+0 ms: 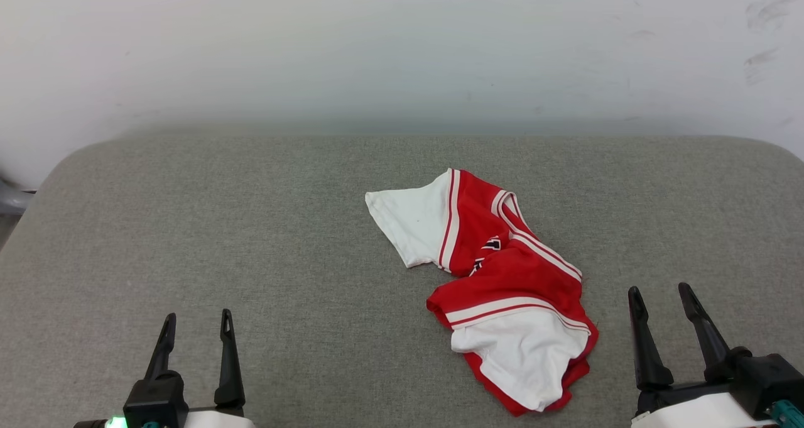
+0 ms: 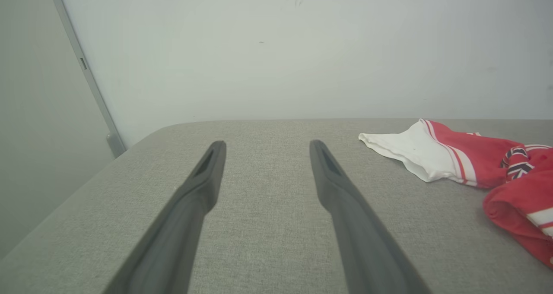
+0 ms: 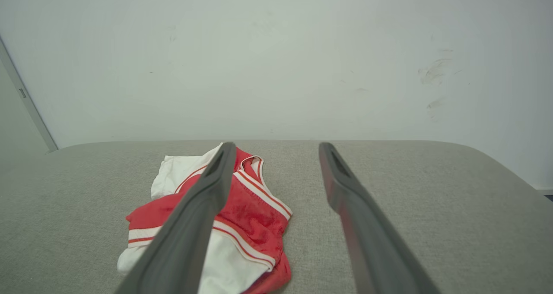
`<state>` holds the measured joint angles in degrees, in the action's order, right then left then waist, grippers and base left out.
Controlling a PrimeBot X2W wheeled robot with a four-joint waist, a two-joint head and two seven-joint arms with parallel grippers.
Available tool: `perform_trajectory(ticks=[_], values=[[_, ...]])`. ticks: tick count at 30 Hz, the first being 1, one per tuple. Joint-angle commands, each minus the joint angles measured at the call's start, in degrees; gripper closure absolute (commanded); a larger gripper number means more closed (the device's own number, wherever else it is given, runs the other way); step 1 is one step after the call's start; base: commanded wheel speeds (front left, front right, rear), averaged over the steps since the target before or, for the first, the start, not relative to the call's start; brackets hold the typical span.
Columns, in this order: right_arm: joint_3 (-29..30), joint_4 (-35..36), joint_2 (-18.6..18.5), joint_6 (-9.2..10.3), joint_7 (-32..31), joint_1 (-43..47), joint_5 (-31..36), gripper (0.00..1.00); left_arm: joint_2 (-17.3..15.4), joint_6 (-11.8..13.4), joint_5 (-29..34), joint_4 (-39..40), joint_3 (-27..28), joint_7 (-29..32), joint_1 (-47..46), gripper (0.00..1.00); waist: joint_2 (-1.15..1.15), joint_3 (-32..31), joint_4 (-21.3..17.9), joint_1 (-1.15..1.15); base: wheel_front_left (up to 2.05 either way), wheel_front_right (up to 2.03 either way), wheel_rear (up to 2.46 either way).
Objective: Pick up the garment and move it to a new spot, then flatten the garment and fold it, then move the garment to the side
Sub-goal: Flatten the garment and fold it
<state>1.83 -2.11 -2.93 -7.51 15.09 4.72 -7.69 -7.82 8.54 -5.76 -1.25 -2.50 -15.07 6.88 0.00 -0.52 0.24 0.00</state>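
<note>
Garment (image 1: 502,277), head view: it is lying crumpled on the grey fabric-covered worktop (image 1: 251,227), right of centre. One white sleeve (image 1: 411,227) is spreading toward the far left of the heap, and a second white panel (image 1: 521,352) is folding over its near end. Fragments of dark print are showing in a crease of the red body. My left tool (image 1: 198,316) is showing at the lower left, fingers parted and holding nothing, well apart from the garment. My right tool (image 1: 659,288) is showing at the lower right, likewise spread and empty, near the garment's right edge but not touching it. A pale wall (image 1: 377,51) is rising behind the worktop.

Left wrist view: my left tool (image 2: 267,143) is pointing across bare worktop (image 2: 268,242) toward the wall, with nothing between its fingers. The garment (image 2: 453,160) is lying off to that view's right, its white sleeve nearest, clear of the fingers. A grey strip (image 2: 86,74) is running down the wall at the left.

Right wrist view: my right tool (image 3: 277,145) is standing released, gripping nothing. The garment (image 3: 255,207) is lying left of centre, with one finger (image 3: 194,225) crossing in front of it. Scuff marks (image 3: 434,65) are showing on the wall at the upper right.
</note>
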Motion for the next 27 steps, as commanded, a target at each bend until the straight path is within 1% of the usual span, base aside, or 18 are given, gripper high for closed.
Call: perform_trajectory(ticks=[1,13,27], values=[[0.0,-0.1,0.1,0.04,0.1,0.3,-0.2,0.00,0.4,-0.4,0.5,-0.2,0.5,-0.2,0.7,0.00,0.00,0.0,0.0,0.00,0.00,0.00,0.00],[0.1,0.0,0.1,0.04,0.1,0.3,-0.2,0.00,2.0,-2.4,2.3,-0.5,2.0,-0.2,0.8,0.00,0.00,0.0,0.3,0.00,0.00,0.00,0.00],[-0.1,-0.1,0.1,0.04,0.1,0.2,-0.3,0.00,2.6,-4.1,3.1,-1.2,3.4,-0.2,0.5,0.00,0.00,-0.1,0.4,0.00,0.00,0.00,0.00]])
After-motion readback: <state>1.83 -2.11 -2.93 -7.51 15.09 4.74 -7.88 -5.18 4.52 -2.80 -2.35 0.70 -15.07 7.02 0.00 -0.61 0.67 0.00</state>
